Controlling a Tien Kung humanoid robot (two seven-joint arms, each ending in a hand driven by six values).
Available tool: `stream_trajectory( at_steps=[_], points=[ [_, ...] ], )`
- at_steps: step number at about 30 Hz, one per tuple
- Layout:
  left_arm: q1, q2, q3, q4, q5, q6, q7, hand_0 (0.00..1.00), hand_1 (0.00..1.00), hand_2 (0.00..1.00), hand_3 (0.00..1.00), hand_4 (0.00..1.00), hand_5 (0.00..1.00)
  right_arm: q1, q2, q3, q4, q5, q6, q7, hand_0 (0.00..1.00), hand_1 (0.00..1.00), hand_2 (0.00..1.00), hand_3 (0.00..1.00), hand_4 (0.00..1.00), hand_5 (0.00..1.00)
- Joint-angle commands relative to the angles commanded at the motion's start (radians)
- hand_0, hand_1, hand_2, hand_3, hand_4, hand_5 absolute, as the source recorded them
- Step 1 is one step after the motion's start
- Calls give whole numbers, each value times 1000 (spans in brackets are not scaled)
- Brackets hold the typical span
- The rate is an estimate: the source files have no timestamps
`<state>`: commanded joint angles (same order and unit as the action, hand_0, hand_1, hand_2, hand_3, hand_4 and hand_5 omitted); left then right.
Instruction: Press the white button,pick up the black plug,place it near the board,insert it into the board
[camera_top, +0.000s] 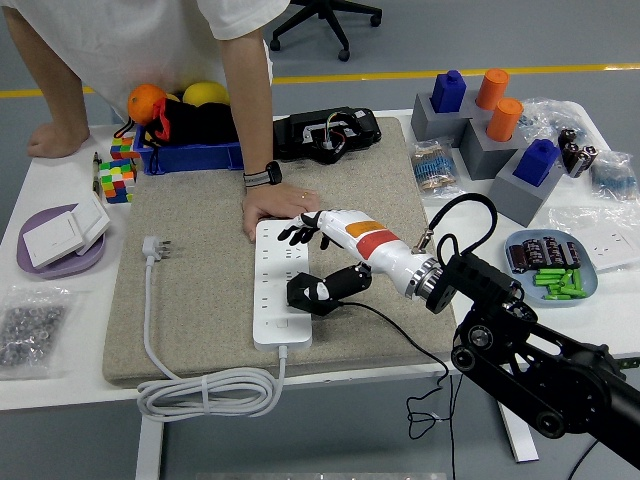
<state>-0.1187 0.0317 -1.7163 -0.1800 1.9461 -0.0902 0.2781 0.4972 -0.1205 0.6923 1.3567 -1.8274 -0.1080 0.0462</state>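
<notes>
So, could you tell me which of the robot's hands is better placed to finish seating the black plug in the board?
Right. The right hand hangs open over the white power strip, just beyond the black plug resting on it. No left arm shows.

The board (282, 288) lies on the mat (200, 290) mid-surface; the plug (308, 294) sits on it, a person's hand (279, 211) just behind, my hand (305, 229) above.
</notes>
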Motion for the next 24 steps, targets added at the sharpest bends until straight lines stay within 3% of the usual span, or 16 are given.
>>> stream_trajectory(
  at_steps=[1,2,13,14,24],
  points=[
    [0,0,0,0,0,0,0,824,788,744,791,574,478,-2,0,-1,-1,3,-3,3,437,561,555,602,934,138],
    [-1,0,-2,0,3,0,0,824,788,744,791,574,478,-8,-2,-1,-2,12,-7,11,428,519,532,586,746,2],
    [1,-1,-1,0,-1,1,-2,824,788,744,791,574,478,-60,-23,0,-3,2,20,-5,475,517,521,583,733,2],
    [0,-1,-1,0,1,1,-2,824,788,743,791,575,477,-64,-24,0,-3,1,22,-6,508,553,557,586,762,2],
    [2,-3,-3,0,3,1,-3,824,787,744,791,574,478,-85,-22,-3,-4,1,31,-12,529,571,575,592,768,2]
  ],
)
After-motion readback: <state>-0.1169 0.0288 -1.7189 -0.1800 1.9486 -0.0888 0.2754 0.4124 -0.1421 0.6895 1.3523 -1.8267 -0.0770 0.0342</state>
